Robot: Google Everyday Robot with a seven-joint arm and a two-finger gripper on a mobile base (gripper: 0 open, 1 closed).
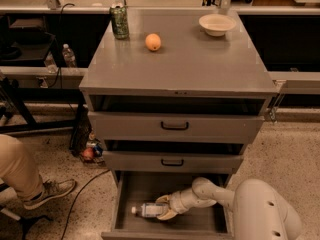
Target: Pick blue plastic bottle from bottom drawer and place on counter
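The blue plastic bottle (148,210) lies on its side on the floor of the open bottom drawer (131,194), white cap pointing left. My gripper (164,209) reaches in from the right and sits at the bottle's right end, its fingers around the bottle body. The bottle rests low in the drawer. The counter (190,64) is the broad grey top of the cabinet, above the two closed drawers with black handles.
On the counter stand a green drink can (119,21), an orange (153,42) and a white bowl (216,24). A person's leg and shoe (47,191) are on the floor at the left. Cables and small items lie beside the cabinet's left foot.
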